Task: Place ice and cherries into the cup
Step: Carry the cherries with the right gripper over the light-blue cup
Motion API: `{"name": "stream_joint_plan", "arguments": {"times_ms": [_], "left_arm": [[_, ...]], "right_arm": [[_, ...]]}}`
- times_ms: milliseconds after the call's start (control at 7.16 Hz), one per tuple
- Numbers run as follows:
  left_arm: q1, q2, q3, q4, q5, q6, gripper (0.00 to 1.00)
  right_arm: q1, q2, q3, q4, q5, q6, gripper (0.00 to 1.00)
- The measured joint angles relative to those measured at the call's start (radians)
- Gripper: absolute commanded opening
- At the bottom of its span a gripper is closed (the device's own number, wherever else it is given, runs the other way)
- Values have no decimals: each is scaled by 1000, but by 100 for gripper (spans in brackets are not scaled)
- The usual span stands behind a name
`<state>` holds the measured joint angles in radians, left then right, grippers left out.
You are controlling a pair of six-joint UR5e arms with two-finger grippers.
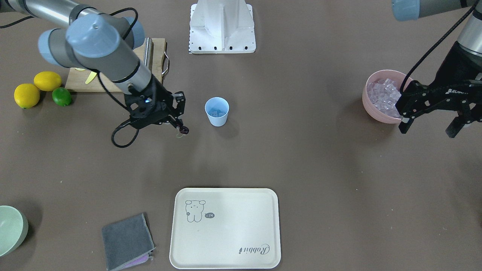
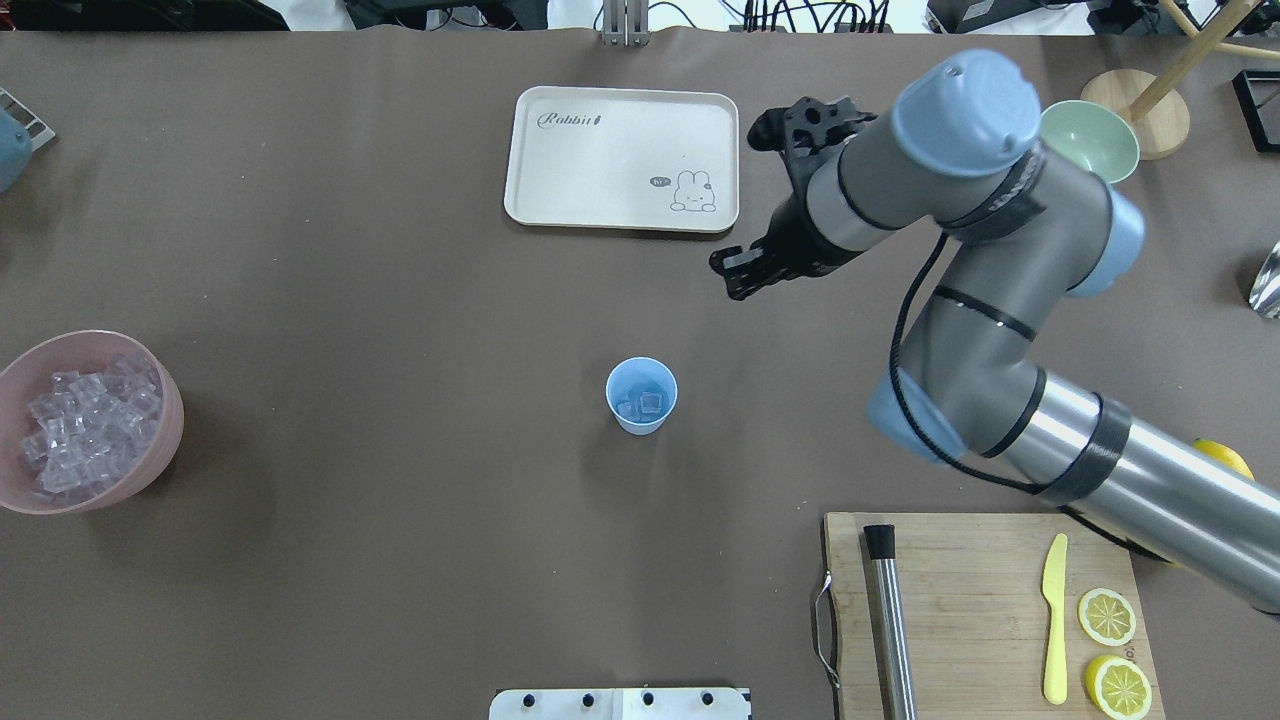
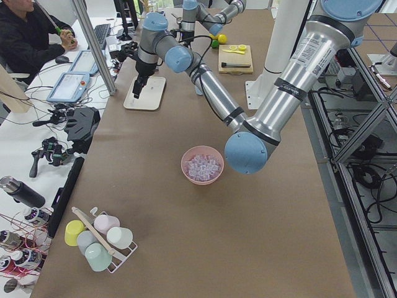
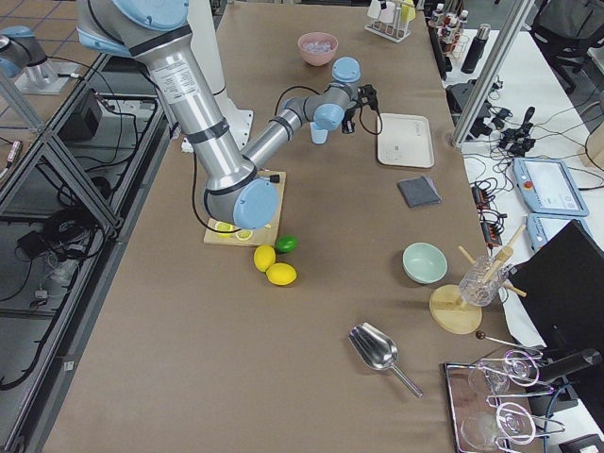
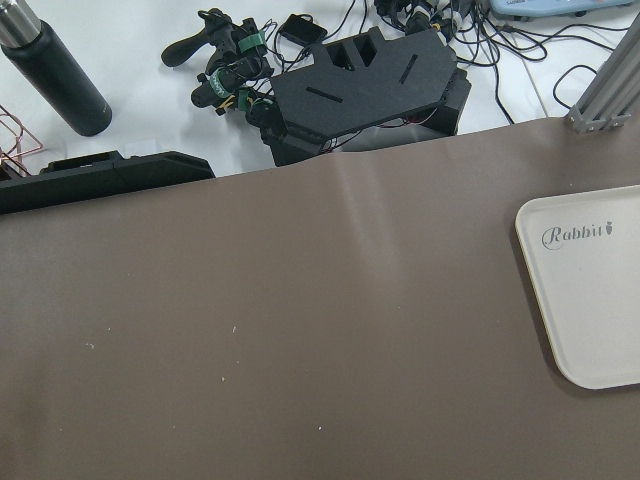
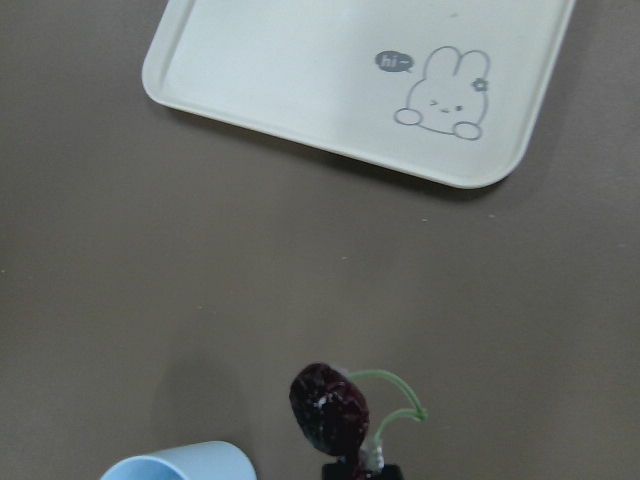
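The light blue cup (image 1: 217,111) stands upright mid-table with a few ice cubes (image 2: 641,403) in it. More ice (image 1: 383,96) fills the pink bowl (image 1: 367,98). My right gripper (image 1: 180,126) is shut on one of the dark red cherries (image 1: 184,130), held above the table a short way to the robot's right of the cup. In the right wrist view the cherries (image 6: 330,405) hang beside the cup's rim (image 6: 180,462). My left gripper (image 1: 429,126) is open and empty next to the pink bowl.
A cream tray (image 1: 224,228) and a folded grey cloth (image 1: 127,241) lie on the operators' side. A pale green bowl (image 1: 11,229), two lemons (image 1: 27,95), a lime (image 1: 61,96) and a cutting board (image 2: 985,590) with a steel rod, knife and lemon halves are on the robot's right.
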<state>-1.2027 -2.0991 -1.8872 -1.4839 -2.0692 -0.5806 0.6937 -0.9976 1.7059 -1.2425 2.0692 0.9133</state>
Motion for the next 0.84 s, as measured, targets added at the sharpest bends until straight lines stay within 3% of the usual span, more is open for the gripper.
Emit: {"name": "stream_joint_plan", "arguments": {"times_ms": [279,838], "left_arm": [[-11,4,3,2,0,-1,98],[-38,22,5,2,-21,1,98]], "right_arm": [[-103,38,-1,0,-110,38,0],[-217,52,-1,0,-200,74,3]]}}
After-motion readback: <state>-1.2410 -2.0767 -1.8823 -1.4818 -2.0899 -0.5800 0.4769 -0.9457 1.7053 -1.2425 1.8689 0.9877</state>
